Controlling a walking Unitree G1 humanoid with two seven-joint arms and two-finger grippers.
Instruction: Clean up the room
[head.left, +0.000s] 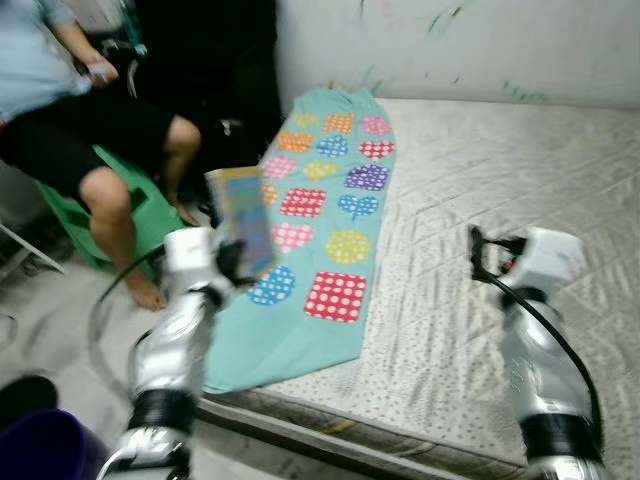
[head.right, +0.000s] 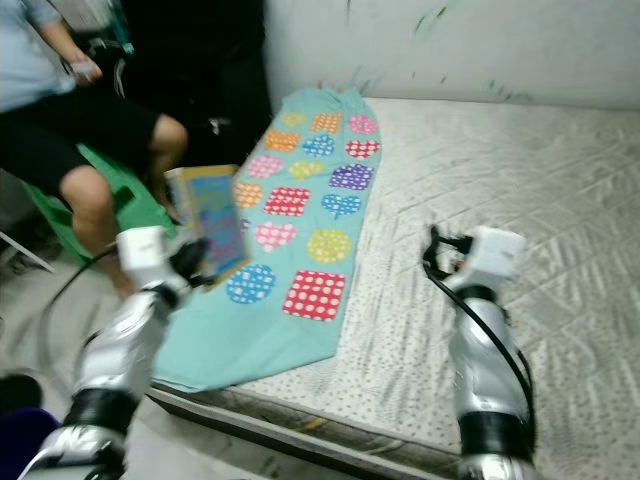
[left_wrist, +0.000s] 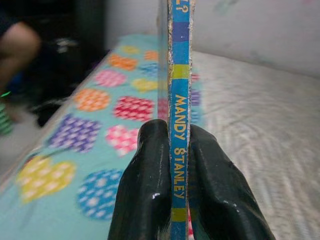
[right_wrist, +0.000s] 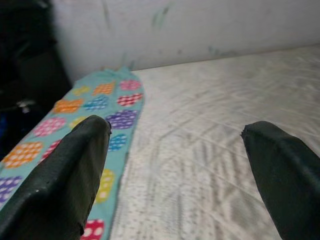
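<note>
My left gripper (head.left: 240, 262) is shut on a thin picture book (head.left: 243, 216), held upright above the left edge of the bed. In the left wrist view both fingers (left_wrist: 145, 190) clamp the book's blue spine (left_wrist: 179, 100), which reads "MANDY STANLEY". A teal blanket (head.left: 335, 215) with coloured dotted patches lies along the left side of the bare mattress (head.left: 500, 220), under and beyond the book. My right gripper (head.left: 480, 250) is raised over the mattress, open, nothing between its fingers (right_wrist: 65, 175).
A seated person (head.left: 70, 110) on a green stool (head.left: 150, 215) is just left of the bed, legs close to my left arm. A purple bin (head.left: 45, 445) stands at the lower left. A stained wall (head.left: 450, 45) runs behind the bed.
</note>
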